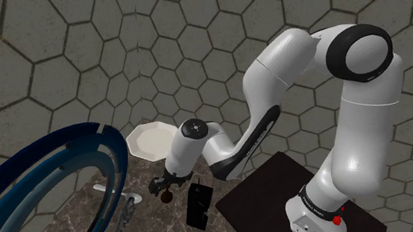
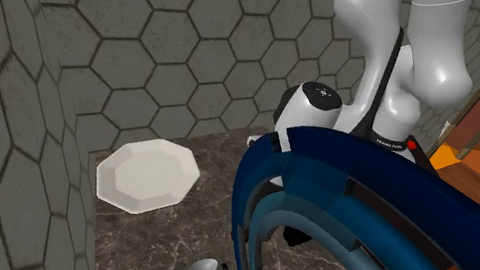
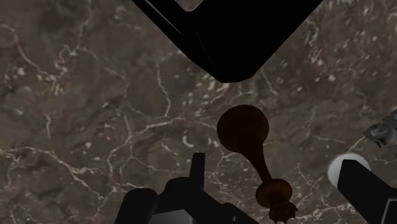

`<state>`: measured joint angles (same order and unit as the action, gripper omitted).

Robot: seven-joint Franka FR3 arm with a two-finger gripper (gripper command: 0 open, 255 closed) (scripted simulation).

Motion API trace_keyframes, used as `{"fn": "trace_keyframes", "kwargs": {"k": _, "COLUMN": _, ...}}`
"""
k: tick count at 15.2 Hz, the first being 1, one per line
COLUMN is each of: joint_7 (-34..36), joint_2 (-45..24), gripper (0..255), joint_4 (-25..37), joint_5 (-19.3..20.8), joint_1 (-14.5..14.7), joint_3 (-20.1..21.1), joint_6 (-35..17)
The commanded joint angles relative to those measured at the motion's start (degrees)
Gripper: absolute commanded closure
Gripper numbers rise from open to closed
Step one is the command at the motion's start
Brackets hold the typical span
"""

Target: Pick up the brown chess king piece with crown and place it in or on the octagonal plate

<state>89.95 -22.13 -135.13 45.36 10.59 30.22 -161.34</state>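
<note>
A dark marble counter (image 1: 71,226) meets a hexagon-tiled wall (image 1: 81,60). A large blue hoop (image 1: 52,167) curves across the shoulder view's near left. The white arm (image 1: 269,70) reaches down beside it. A white octagonal plate (image 2: 147,176) sits far back by the wall. The black gripper (image 1: 166,184) is open. The brown chess king (image 3: 245,130) is between its spread fingers, touching neither, near the plate.
</note>
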Motion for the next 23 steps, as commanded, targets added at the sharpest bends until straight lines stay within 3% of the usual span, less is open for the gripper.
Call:
{"fn": "trace_keyframes", "kwargs": {"k": 1, "joint_7": 0.3, "joint_2": -0.2, "gripper": 0, "joint_4": 0.1, "joint_5": 0.3, "joint_1": 0.2, "joint_3": -0.2, "joint_6": -0.1}}
{"fn": "trace_keyframes", "kwargs": {"k": 5, "joint_7": 0.3, "joint_2": -0.2, "gripper": 0, "joint_4": 0.1, "joint_5": 0.3, "joint_1": 0.2, "joint_3": -0.2, "joint_6": -0.1}}
{"fn": "trace_keyframes", "kwargs": {"k": 6, "joint_7": 0.3, "joint_2": -0.2, "gripper": 255, "joint_4": 0.1, "joint_5": 0.3, "joint_1": 0.2, "joint_3": -0.2, "joint_6": -0.1}}
{"fn": "trace_keyframes", "kwargs": {"k": 15, "joint_7": 0.3, "joint_2": -0.2, "gripper": 255, "joint_4": 0.1, "joint_5": 0.3, "joint_1": 0.2, "joint_3": -0.2, "joint_6": -0.1}}
{"fn": "trace_keyframes", "kwargs": {"k": 23, "joint_7": -7.9, "joint_2": 6.0, "gripper": 255, "joint_4": -1.7, "joint_5": -10.0, "joint_1": -5.8, "joint_3": 7.4, "joint_6": 3.4}}
